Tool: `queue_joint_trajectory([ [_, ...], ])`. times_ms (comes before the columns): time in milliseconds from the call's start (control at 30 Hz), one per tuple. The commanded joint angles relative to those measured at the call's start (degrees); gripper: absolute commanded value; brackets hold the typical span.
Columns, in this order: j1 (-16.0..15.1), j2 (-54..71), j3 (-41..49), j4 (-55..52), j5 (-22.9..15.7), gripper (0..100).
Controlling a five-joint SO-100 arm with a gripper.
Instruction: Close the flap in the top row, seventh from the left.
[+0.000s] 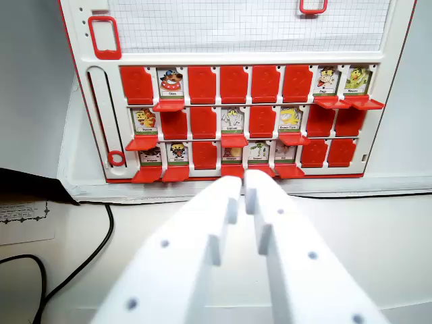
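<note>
The seventh top-row flap hangs open, red, showing a cartoon character card above it.

The game board has a white frame edged in red, and its upper panel carries a fine grey grid pattern. Its flaps are bright red; the open ones show white cards with small colourful cartoon figures, several in yellow. A red ring sits in the white slot on the wrist view's left. The gripper is plain white with small grey dots. The desk is white, and a black cable crosses it.
</note>
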Motion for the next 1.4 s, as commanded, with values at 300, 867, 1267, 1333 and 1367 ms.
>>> queue_joint_trajectory([
  [300,-0.3,3.9,-0.9,0.5,0.0,0],
  [867,7.6,-1.7,13.7,-13.7,-2.3,0],
  [1267,16.8,-23.6,6.1,-25.5,-6.2,0],
  [1333,17.4,-26.6,3.4,-25.8,-6.1,0],
  [1367,17.7,-28.1,2.1,-25.8,-6.0,0],
])
